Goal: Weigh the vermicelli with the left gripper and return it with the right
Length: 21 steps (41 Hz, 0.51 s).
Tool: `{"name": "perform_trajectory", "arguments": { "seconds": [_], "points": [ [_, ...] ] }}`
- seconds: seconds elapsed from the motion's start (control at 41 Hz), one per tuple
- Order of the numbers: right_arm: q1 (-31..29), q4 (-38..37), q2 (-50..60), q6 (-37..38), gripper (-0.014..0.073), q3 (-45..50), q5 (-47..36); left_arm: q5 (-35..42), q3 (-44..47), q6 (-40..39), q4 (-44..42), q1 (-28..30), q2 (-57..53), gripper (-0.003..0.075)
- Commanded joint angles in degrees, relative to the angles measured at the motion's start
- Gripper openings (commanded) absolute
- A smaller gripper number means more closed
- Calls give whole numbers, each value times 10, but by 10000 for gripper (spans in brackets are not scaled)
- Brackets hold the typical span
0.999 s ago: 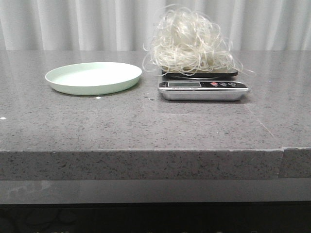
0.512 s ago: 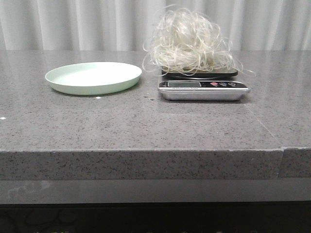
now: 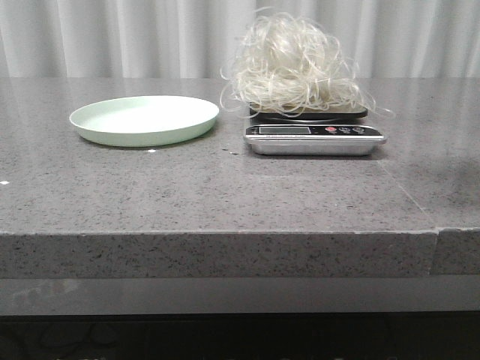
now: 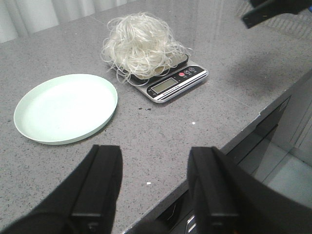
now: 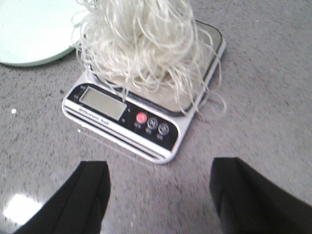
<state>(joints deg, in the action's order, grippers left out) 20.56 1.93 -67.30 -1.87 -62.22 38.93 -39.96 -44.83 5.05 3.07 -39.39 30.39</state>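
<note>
Both hands gape, left hand [image 4: 153, 187], right hand [image 5: 158, 195]; vermicelli [image 3: 294, 66] mounded roundish, axis unclear.

This looks like a staged kitchen-style test bench rather than a lived-in home: a thick grey speckled stone countertop [image 3: 225, 187] with a squared front edge runs across the front view, backed by plain pale pleated curtains [image 3: 112, 37] instead of a wall or cupboards. On it sit only a small digital kitchen scale [image 3: 315, 139] with a display and round buttons and a pale green plate [image 3: 144, 120], kitchen goods set out sparely. Below the counter edge the left wrist view shows what may be dark cabinet fronts [image 4: 273, 126], though that part is too dim to be sure.
</note>
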Motion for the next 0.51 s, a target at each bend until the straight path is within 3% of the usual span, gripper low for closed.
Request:
{"name": "perform_trajectory", "arguments": {
  "seconds": [0.0,0.487],
  "points": [
    [3,-5,-41,-7,545,-59,-40,39,-14,-3,3,-2,3,388],
    [7,-5,-250,-22,545,-281,-3,39,-14,-3,3,-2,3,388]
  ]
}}
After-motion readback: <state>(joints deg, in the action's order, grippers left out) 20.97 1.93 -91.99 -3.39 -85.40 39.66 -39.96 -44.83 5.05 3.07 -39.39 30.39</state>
